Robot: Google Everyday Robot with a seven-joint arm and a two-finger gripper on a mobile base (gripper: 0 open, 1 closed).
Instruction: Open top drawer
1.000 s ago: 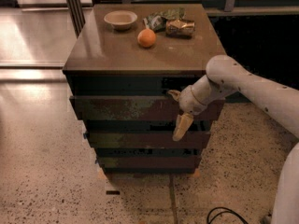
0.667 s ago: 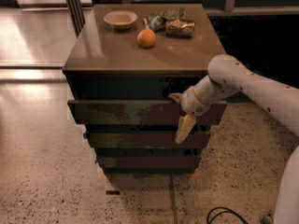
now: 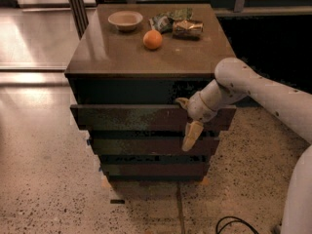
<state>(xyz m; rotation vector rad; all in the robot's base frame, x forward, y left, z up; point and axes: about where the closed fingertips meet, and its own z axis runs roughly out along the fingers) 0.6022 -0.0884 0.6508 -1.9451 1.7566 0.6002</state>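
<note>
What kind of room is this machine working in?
Probably an office break area or lobby: a speckled polished floor, a brown cabinet holding a bowl, an orange, a snack bag and a can. The gripper is at the top drawer.

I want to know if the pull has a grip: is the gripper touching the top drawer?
Touching: the camera view shows the gripper hooked over the top drawer front's upper edge.

The right part of the top drawer (image 3: 131,118) front is covered by the gripper (image 3: 187,123), set against its upper edge. The drawer's inside is hidden. The arm (image 3: 273,101) is cut off at the right edge.
</note>
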